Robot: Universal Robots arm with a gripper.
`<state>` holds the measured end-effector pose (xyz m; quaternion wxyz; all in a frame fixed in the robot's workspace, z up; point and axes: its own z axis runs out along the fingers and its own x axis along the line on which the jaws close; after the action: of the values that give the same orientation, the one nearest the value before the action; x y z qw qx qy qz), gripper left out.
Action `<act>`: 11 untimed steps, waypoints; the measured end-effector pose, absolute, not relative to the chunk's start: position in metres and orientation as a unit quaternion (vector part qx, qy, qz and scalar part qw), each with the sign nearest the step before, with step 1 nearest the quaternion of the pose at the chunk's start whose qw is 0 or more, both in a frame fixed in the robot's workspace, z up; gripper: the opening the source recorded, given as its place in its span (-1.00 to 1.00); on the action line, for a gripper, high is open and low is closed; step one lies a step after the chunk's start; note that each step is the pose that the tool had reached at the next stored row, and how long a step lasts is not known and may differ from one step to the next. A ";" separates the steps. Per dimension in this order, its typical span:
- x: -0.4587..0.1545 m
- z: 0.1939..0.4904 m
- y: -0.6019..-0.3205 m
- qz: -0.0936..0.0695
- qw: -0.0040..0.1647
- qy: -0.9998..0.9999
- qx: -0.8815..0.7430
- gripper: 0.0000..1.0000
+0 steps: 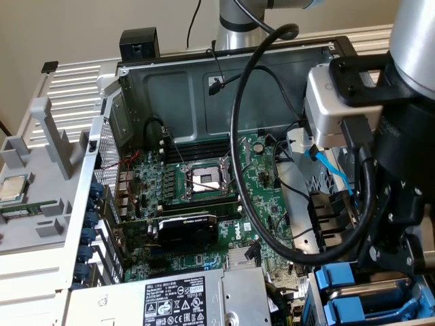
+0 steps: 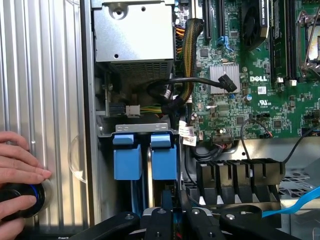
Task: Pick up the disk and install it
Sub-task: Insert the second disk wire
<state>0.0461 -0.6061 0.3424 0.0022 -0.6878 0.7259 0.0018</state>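
The disk (image 2: 164,161) sits edge-on in the drive bay at the case's corner, its blue carrier front facing the power supply. In the exterior view its blue front (image 1: 338,275) shows at the lower right, under the black gripper (image 1: 387,263). In the wrist view the gripper (image 2: 170,217) has its black fingers (image 2: 159,220) drawn close together on the disk's near edge, with a thin blue strip between them. Most of the disk's metal body is hidden by the bay and the fingers.
A second blue-fronted carrier (image 2: 126,161) sits right beside the disk. The grey power-supply box (image 2: 132,35) and cable bundles (image 2: 187,60) lie close by, with the motherboard (image 1: 204,204) beyond. A person's hand (image 2: 20,165) rests on a black knob on the ribbed case side.
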 end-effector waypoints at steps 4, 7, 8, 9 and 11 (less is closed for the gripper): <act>0.046 0.342 -0.606 0.002 0.002 0.726 -0.688 -0.66; 0.046 0.340 -0.606 0.002 0.002 0.726 -0.688 -0.66; 0.046 0.340 -0.606 0.002 0.002 0.726 -0.688 -0.66; 0.046 0.340 -0.606 0.002 0.002 0.726 -0.688 -0.66; 0.046 0.340 -0.606 0.002 0.003 0.726 -0.688 -0.66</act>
<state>0.0461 -0.6060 0.3402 0.0025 -0.6878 0.7259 0.0020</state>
